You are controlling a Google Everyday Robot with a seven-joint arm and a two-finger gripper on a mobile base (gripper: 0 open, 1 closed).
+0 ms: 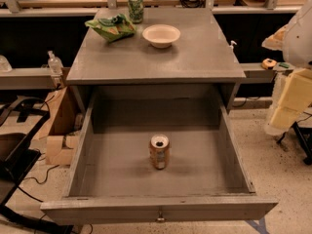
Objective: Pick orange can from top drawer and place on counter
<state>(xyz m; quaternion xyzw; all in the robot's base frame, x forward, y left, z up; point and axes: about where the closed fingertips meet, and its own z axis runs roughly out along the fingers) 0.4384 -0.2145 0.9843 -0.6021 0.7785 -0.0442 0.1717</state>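
The orange can (159,151) stands upright on the floor of the top drawer (117,169), near its middle. The drawer is pulled fully out, with its front panel and small metal knob (160,216) at the bottom of the view. The counter (161,57) is the grey cabinet top just behind and above the drawer. My gripper (288,105) is at the right edge of the view, pale and blocky, beside the drawer's right wall and well away from the can. It holds nothing that I can see.
On the counter stand a green-and-white can (135,7) at the back, a green chip bag (111,27) at the back left and a white bowl (161,35). A cardboard box (61,130) sits on the floor left of the cabinet. Benches with cables run behind.
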